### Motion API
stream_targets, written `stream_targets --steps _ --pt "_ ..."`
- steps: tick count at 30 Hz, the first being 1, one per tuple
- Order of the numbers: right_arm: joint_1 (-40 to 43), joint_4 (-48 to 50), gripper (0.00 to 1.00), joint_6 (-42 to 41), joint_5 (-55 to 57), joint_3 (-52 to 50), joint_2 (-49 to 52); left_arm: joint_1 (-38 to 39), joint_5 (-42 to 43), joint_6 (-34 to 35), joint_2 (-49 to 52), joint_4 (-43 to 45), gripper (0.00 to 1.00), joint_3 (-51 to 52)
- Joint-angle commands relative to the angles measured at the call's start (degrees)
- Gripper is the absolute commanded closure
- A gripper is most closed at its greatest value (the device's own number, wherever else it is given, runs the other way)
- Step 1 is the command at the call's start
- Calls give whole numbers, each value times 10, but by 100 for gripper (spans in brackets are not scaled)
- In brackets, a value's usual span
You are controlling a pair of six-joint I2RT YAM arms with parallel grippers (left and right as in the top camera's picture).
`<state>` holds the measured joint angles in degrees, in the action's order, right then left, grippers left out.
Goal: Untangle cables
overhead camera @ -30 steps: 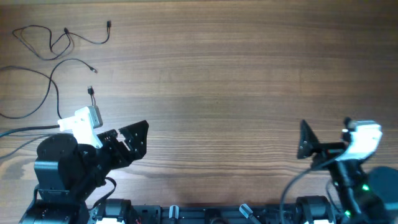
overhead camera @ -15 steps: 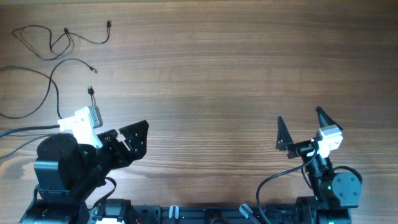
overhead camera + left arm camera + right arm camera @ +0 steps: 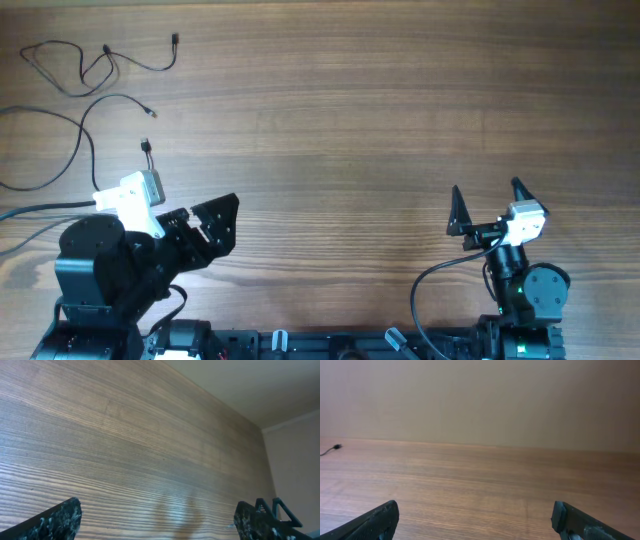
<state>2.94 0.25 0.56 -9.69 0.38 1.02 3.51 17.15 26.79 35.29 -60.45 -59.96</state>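
Several thin black cables lie apart at the table's far left in the overhead view. One (image 3: 106, 52) curls at the top left corner. Another (image 3: 92, 150) runs in a long loop below it. A third shows only its plug end (image 3: 147, 148) beside the left arm's white wrist. My left gripper (image 3: 215, 225) is open and empty, high above the table at the front left, to the right of the cables. My right gripper (image 3: 488, 205) is open and empty at the front right, far from them. The right wrist view shows one small plug end (image 3: 335, 447) at its far left.
The wooden table (image 3: 350, 120) fills the overhead view. The left wrist view shows only wood grain between its fingers (image 3: 160, 522), and the table's far edge at the upper right. The right wrist view shows wood between its fingers (image 3: 480, 522) and a plain wall behind.
The right arm has swung in from the right edge towards the left and turned its gripper to face up the table. The left arm and the cables have not moved.
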Motion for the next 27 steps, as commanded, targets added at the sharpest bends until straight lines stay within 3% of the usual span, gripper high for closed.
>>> stream_targets --steps 1,27 --pt "3 -3 0 7 35 -1 -8 3 -5 -11 0 1 0 -1" --pt "-5 0 0 8 32 -1 -8 3 -5 -11 0 1 0 -1"
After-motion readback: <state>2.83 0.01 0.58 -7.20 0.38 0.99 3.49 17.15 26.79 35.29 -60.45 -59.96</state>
